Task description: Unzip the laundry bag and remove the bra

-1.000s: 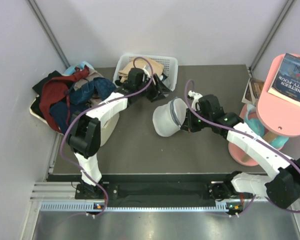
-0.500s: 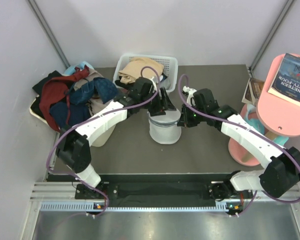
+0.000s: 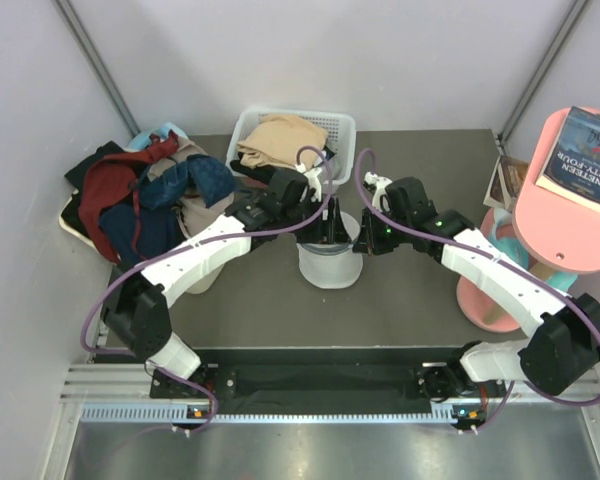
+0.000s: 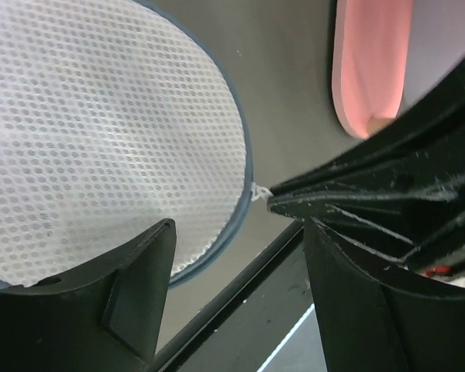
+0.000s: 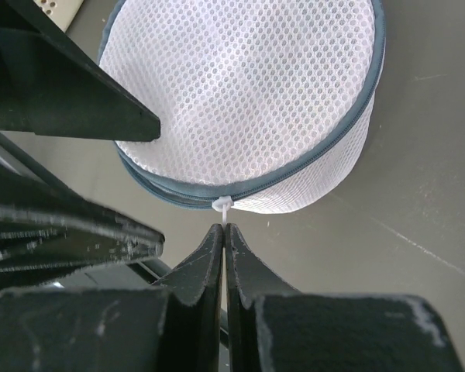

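The laundry bag [image 3: 328,264], a round drum of whitish mesh with a dark zipper round its rim, stands upright mid-table. My right gripper [image 5: 223,228] is shut on the small white zipper pull [image 5: 223,206] at the bag's [image 5: 248,85] rim. In the top view that right gripper [image 3: 364,242] sits at the bag's right edge. My left gripper [image 3: 325,226] hovers over the bag's top. It is open in the left wrist view [image 4: 236,267], nothing between its fingers [image 4: 139,287], with the mesh lid [image 4: 101,132] below. The bra is hidden.
A white slotted basket [image 3: 332,124] with a tan garment [image 3: 280,135] stands behind the bag. A heap of red and blue clothes [image 3: 140,190] lies at the left above a cream tub [image 3: 208,270]. A pink stand [image 3: 570,215] carrying a book [image 3: 592,155] is at the right.
The bag went from lying tilted on its side to standing upright. My left gripper came from the basket to above the bag and opened wider. The right gripper stayed shut on the pull.
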Robot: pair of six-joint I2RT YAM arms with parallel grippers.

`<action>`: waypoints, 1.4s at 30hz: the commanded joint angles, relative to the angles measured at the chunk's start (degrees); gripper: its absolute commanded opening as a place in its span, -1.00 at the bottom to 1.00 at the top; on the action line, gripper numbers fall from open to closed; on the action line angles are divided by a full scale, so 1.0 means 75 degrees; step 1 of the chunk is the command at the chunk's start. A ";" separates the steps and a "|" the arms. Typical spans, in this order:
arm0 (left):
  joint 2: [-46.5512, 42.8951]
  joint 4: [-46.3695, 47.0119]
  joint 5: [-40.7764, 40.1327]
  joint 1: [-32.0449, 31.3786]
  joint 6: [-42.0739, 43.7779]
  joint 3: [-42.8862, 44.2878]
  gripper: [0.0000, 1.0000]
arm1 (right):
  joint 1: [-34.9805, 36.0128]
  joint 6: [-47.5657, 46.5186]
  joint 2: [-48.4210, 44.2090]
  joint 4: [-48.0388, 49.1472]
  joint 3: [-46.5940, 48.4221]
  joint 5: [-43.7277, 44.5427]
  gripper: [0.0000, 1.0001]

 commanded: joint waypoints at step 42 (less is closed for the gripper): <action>0.0077 -0.0340 -0.0808 -0.0900 0.3597 -0.0180 -1.00 | -0.0116 -0.0110 0.0013 0.0172 0.0376 0.0096 -1.00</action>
